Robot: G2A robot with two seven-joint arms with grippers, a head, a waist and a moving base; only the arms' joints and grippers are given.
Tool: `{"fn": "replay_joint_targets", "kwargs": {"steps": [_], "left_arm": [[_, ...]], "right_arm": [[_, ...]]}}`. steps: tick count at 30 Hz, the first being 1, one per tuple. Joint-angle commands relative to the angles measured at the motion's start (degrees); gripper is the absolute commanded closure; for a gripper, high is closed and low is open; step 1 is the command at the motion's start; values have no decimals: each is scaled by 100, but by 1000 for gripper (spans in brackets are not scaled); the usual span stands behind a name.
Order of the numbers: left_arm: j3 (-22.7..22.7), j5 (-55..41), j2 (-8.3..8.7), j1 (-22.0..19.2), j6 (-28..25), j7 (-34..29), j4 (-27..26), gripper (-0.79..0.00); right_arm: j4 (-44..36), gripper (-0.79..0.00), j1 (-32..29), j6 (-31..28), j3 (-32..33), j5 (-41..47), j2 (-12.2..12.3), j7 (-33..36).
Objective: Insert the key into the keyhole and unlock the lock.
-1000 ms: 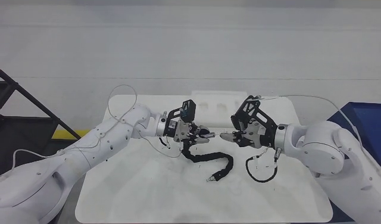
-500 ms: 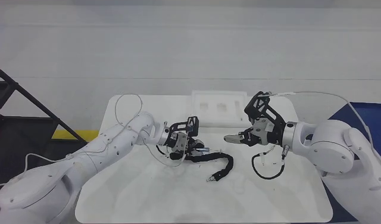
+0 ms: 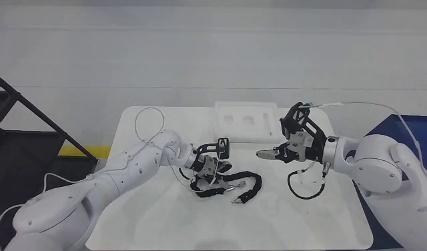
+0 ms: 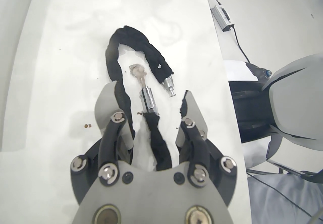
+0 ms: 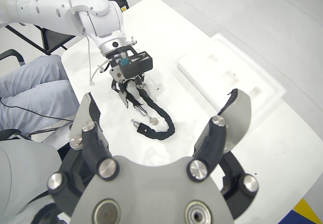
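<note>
A black fabric-sleeved chain lock (image 4: pixel 136 38) lies curled on the white table (image 4: pixel 63 21). Its chrome lock cylinder (image 4: pixel 148 101) has the key (image 4: pixel 137 71) stuck in its end. The chain's chrome pin end (image 4: pixel 169 86) lies free beside the cylinder. My left gripper (image 4: pixel 149 92) is open low over the table, its fingers straddling the cylinder and the sleeve. In the top view it (image 3: pixel 212 174) sits at the chain's (image 3: pixel 250 179) left end. My right gripper (image 3: pixel 263 154) hangs open and empty to the right, apart from the lock (image 5: pixel 155 119).
A white foam tray (image 3: pixel 247 121) with three pockets lies at the table's back edge. A loop of black cable (image 3: pixel 303 187) hangs under the right arm. The table in front of the lock is bare. The table's edge (image 4: pixel 217 41) runs well clear of the lock.
The two grippers met in mid-air a second ago. The left arm has since lowered the lock onto the table and opened. The right gripper drew back to the right.
</note>
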Motion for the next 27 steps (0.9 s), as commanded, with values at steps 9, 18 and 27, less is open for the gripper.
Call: {"fn": "replay_joint_targets", "kwargs": {"steps": [9, 18, 27], "left_arm": [[-153, -309, 329, -830, 0, 1142, -235, -785], [-262, 88, 589, -1635, 0, 2111, -346, -785], [0, 528, 660, -2201, 0, 2866, -249, -785]], "right_arm": [[937, -785, 456, -1456, -133, -106, -48, -338], [1870, -785, 1399, -2346, -472, 407, -162, -457], [2569, -785, 2540, -2577, -981, 1111, -282, 269]]}}
